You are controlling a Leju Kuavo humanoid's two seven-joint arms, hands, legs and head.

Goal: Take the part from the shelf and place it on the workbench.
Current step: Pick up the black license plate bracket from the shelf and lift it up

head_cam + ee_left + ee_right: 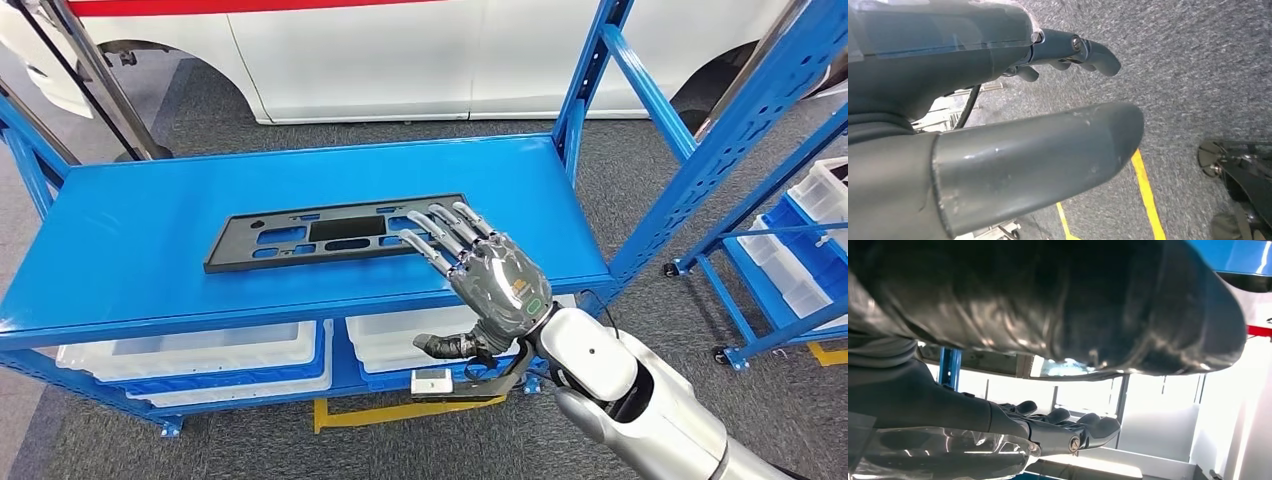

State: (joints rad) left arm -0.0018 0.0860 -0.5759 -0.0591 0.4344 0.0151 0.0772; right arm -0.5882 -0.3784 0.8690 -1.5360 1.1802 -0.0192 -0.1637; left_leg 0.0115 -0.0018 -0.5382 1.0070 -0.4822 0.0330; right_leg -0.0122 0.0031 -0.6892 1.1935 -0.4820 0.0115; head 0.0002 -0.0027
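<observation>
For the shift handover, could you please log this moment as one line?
right hand: fingers over end of flat black slotted plastic panel, grip unclear | panel: flat on blue metal shelf | left hand: hanging, empty

Even overhead light gives a sharp head view with soft glare on the blue shelf [150,230], while both wrist views blur close up.

The blue shelf top [130,240] is bare on both sides of the flat black part [335,232], with open surface toward its near and far edges; the right hand [470,270] reaches in over the near edge, fingers spread above the part's right end, thumb below the shelf edge; a blue upright post [580,95] and slanted brace [650,85] close off the right end; white bins [190,352] fill the level underneath
</observation>
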